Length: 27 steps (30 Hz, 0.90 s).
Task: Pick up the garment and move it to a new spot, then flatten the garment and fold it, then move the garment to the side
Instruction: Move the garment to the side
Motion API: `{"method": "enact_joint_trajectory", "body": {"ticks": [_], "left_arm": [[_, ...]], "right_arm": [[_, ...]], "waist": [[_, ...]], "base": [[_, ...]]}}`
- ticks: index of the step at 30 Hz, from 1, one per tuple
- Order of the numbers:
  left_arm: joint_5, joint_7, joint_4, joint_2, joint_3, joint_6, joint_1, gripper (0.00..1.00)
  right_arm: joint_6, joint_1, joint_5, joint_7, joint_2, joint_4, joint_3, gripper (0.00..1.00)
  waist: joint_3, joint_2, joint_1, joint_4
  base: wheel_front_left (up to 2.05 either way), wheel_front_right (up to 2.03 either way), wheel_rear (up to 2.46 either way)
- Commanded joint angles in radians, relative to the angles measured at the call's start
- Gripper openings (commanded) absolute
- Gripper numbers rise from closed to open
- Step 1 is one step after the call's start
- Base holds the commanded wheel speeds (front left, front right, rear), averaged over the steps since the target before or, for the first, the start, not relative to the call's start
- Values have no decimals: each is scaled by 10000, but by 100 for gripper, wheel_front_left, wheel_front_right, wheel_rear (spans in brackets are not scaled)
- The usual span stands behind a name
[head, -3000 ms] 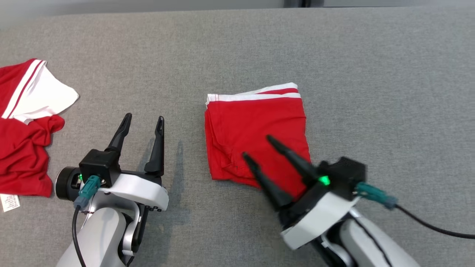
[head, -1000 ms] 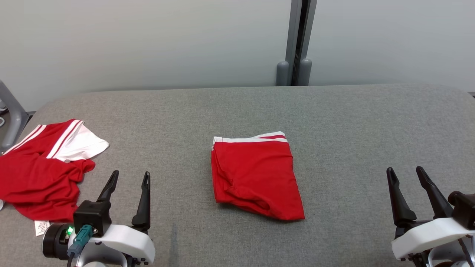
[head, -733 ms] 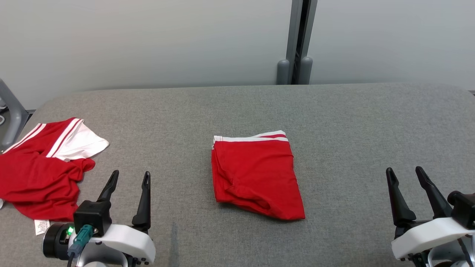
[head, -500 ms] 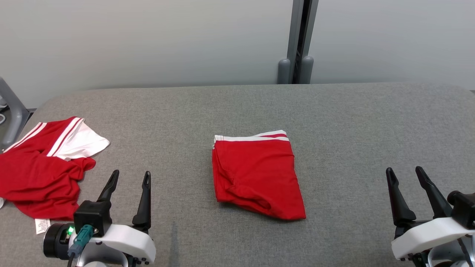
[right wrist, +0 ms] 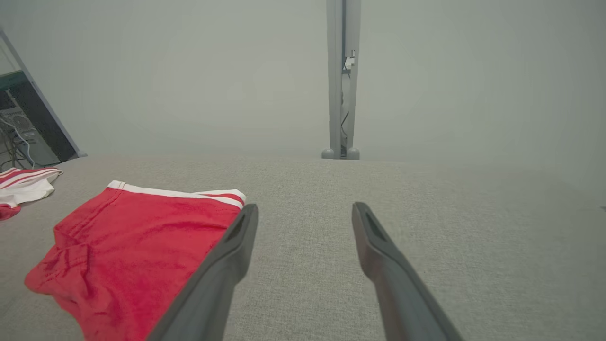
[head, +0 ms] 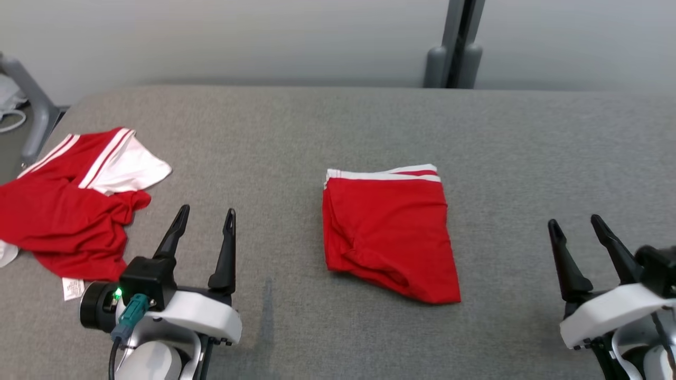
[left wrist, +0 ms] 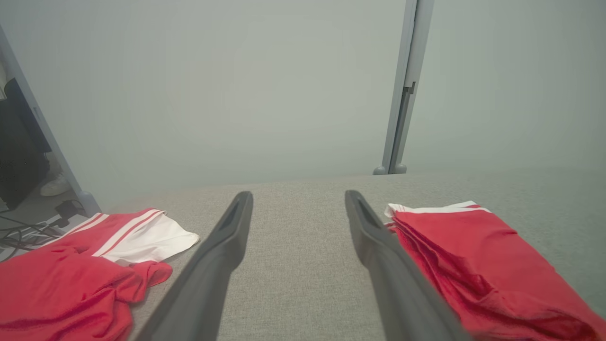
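The garment [head: 391, 232] is red with white stripes along its far hem. It lies folded into a rough square in the middle of the grey padded table [head: 317, 126]. My left gripper [head: 206, 211] hovers open to its left, with nothing between the fingers. Well to the right of the garment, my right gripper [head: 574, 220] also stands open and empty. In the left wrist view the garment [left wrist: 473, 255] lies just right of my left gripper [left wrist: 298, 195]. In the right wrist view the garment [right wrist: 137, 251] lies left of my right gripper [right wrist: 305, 207].
A second red and white garment [head: 68, 211] lies crumpled at the table's left edge, close to my left arm; it also appears in the wrist views [left wrist: 71, 279] [right wrist: 23, 187]. A grey post [head: 454, 53] stands behind the table. A grey frame leg [head: 31, 105] is at far left.
Three seconds ago my right gripper was over the folded garment; it has drawn back to the right. In the last half second the camera has turned, shifting the whole picture; both grippers stay open.
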Motion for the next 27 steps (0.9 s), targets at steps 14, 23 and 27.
{"method": "enact_joint_trajectory", "body": {"ticks": [14, 23, 27], "left_arm": [[-44, -669, 839, -849, -108, -490, -1285, 100], [40, -834, 1279, -1147, 43, -693, -1550, 100], [62, -870, 1375, -1221, 157, -766, -1532, 100]], "right_arm": [[-3, -1457, 707, 751, -913, 1740, 2248, 100], [-3, -1982, 1200, 1029, -1134, 2724, 3055, 27], [-6, -2112, 1368, 1167, -1298, 2801, 3143, 0]], "waist": [[1904, -1, 0, 1211], [2137, -1, 0, 1318], [2100, -1, 0, 1235]], "base": [[0, 0, 0], [0, 0, 0], [0, 0, 0]]}}
